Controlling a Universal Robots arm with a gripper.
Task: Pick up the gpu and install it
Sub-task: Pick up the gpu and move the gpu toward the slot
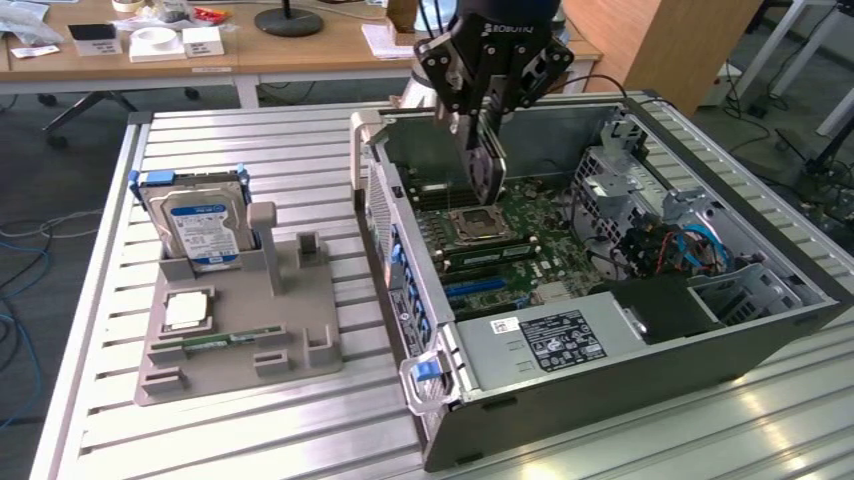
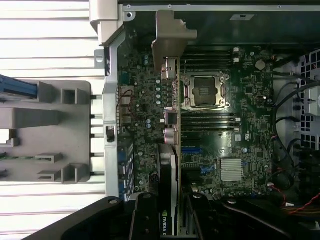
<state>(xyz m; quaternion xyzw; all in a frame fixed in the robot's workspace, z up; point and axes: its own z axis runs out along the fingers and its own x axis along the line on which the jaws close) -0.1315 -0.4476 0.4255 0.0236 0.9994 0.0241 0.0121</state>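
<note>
The gpu hangs edge-on, a black-shrouded card with its silver bracket at one end. My gripper is shut on it from above. It is held over the motherboard inside the open computer case, above the CPU socket and near the case's rear wall. In the wrist view the gpu runs as a thin strip between my fingers, with the blue expansion slots just beside it. I cannot tell whether the card touches the board.
On the exterior view's left, a grey holder carries a silver hard drive with a blue-white label, a green memory stick and a chip. The case's drive cage and cables lie on the exterior view's right. Desks stand behind the slatted table.
</note>
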